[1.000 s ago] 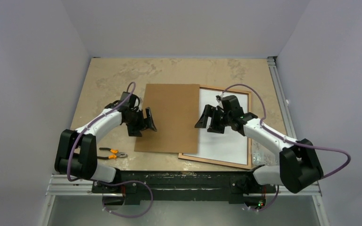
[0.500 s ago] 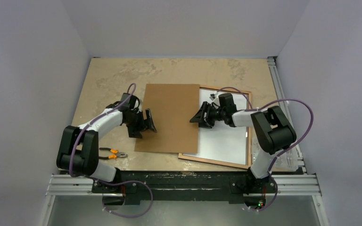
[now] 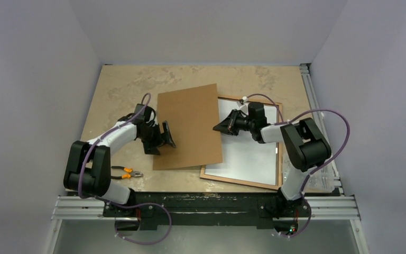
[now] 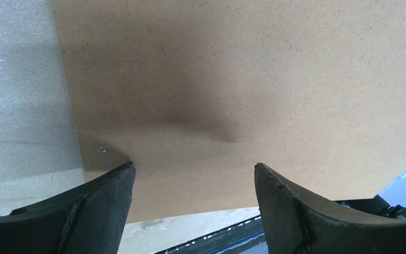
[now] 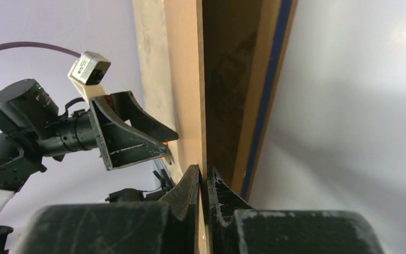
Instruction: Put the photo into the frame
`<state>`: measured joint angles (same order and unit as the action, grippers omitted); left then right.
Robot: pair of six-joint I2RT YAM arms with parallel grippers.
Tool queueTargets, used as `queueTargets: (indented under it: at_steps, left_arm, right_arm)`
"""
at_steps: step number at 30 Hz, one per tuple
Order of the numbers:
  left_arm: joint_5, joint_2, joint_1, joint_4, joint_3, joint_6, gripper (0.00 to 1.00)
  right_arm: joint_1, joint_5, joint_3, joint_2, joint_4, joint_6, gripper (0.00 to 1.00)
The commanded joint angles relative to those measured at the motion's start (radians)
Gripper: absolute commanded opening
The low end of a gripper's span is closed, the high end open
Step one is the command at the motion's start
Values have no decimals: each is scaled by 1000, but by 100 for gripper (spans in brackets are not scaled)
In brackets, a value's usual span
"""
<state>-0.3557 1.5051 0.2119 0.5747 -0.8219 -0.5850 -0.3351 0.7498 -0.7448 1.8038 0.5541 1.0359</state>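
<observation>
**Mia:** Where is the frame [image 3: 240, 181]?

**Ben:** It lies flat on the table [image 3: 127, 90], at 3 o'clock from the middle. Its thin border is brown. In the right wrist view a thin blue line runs along its edge.

**Mia:** What is inside it?

**Ben:** A white sheet [image 3: 246, 156] fills it. I cannot tell if that is the photo, because no picture side shows.

**Mia:** And the big brown board [image 3: 187, 127]?

**Ben:** It sits in the middle of the table, turned a little crooked. Its 3 o'clock side covers the frame's 9 o'clock side.

**Mia:** What is the right hand [image 3: 218, 128] doing?

**Ben:** It is squeezed tight on the board's 3 o'clock edge. The thin edge sits right between its two fingers. That edge is up off the frame, and it is dark under it.

**Mia:** And the left hand [image 3: 161, 140]?

**Ben:** It is spread wide and holds nothing. It is at the board's 9 o'clock edge, with both fingers over the brown. I cannot tell if they touch it.

**Mia:** Anything else?

**Ben:** Pliers [image 3: 127, 172] with orange handles lie at 8 o'clock from the board, near the left arm.
</observation>
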Motion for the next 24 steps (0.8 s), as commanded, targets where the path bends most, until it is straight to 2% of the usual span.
queueTargets:
  at_steps: [1,5,9,12,18,24]
  left_arm:
    - [-27,20,20,-128,72,8,81]
    - [-52,-141,20,-117,69,2,84]
    - [-55,-315,20,-56,14,0,89]
    - [-80,-403,20,-25,-41,-10,93]
    - [-132,-495,20,3,-123,-48,96]
    - [-164,-527,20,20,-198,-90,96]
  right_arm:
    - [-82,67,-68,-94,-73,-40,0]
    - [-86,8,-176,-180,-366,-194,0]
    - [-86,-76,-369,-250,-707,-353,0]
    - [-87,-120,-509,-274,-892,-422,0]
    - [-109,-247,-752,-275,-1174,-496,0]
    - [-205,-423,-899,-245,-1323,-539,0]
